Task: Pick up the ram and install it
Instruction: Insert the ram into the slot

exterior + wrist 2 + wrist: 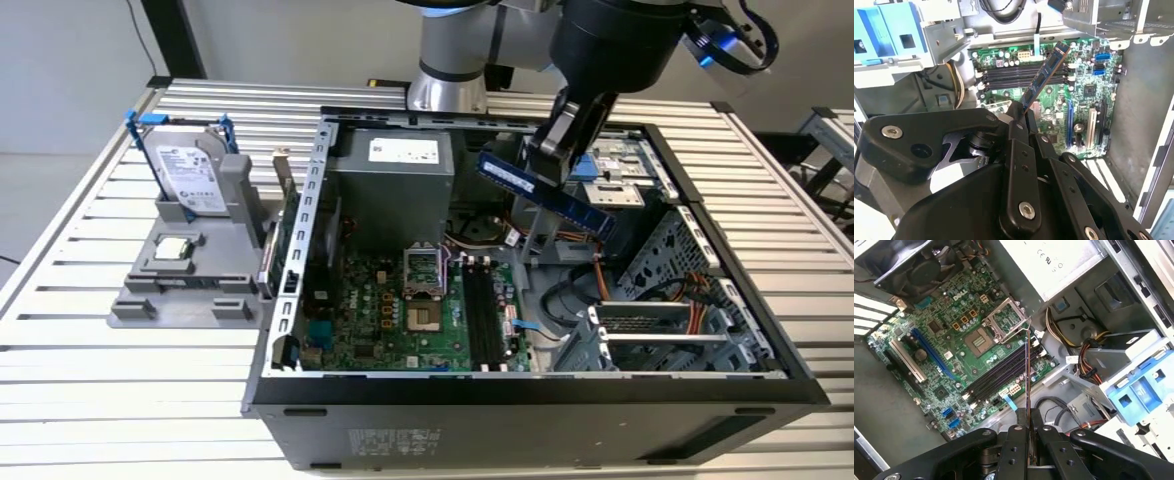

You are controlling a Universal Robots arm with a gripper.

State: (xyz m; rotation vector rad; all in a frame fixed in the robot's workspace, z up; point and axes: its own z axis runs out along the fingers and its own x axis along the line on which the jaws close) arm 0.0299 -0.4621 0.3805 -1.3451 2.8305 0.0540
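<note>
Gripper: black, jointed metal fingers (545, 160), closed narrow on the ram and pinching its two flat faces; in both wrist views (1021, 117) (1029, 432) the fingertips meet at the strip's near end.
Ram: long, thin, flat blue-green strip with dark chips (581, 210), held in the air over the open computer case (534, 390), tilted, its lower end toward the exterior view's right. It is clear of the board. In the second wrist view it juts out from the fingertips at a slant (1046, 72); in the first wrist view it is edge-on, a thin line (1027, 380).
Below the ram: green motherboard (400, 320), densely studded, with parallel black memory slots (483, 320) (1024, 75) (999, 372) beside a square metal-framed processor socket (420, 285) (991, 337).
Obstructions nearby: grey perforated drive cage with blue plastic clips (889, 35) (1139, 395) close beside the gripper; bundle of yellow, red and black cables (1089, 347) between cage and board; boxy grey power supply (400, 165) at the far end of the case.
Outside the case: grey plastic stand (187, 290) to the exterior view's left, carrying an upright silver hard drive (187, 170) and a small square silver chip (174, 248), well apart from the gripper.
Surface: slatted, ribbed metal table (80, 380).
</note>
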